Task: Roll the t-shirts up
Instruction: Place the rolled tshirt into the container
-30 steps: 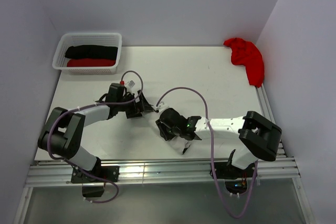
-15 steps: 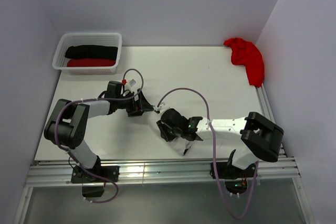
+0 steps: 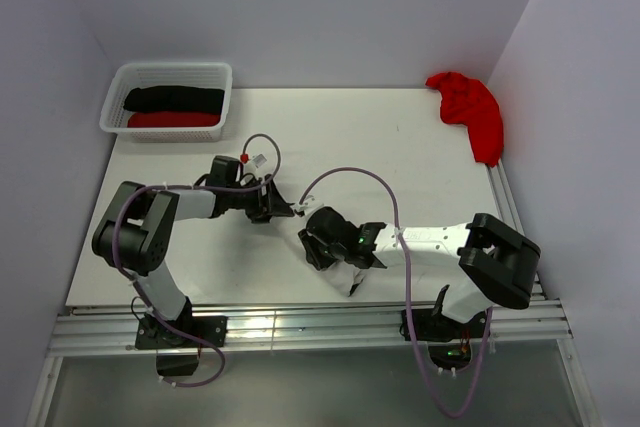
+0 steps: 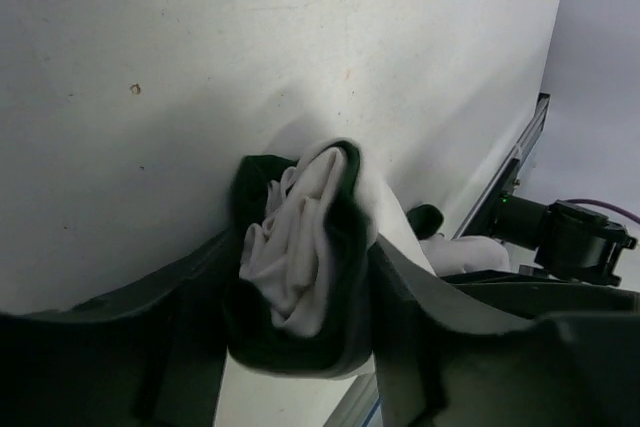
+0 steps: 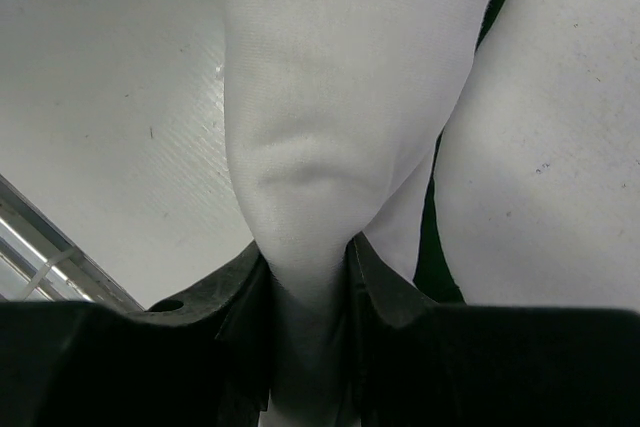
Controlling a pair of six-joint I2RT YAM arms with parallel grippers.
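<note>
Tee, cream and green, pinched by right gripper, left gripper closing on it

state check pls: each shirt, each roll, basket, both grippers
cream t-shirt: bunched, pinched by right gripper, left closing on it
red t-shirt: unrolled heap, far right corner
black roll: rolled, in basket
red roll: rolled, in basket beside black roll
basket: upright, holds both rolls
left gripper: closing on cream t-shirt
right gripper: shut on cream t-shirt
</note>
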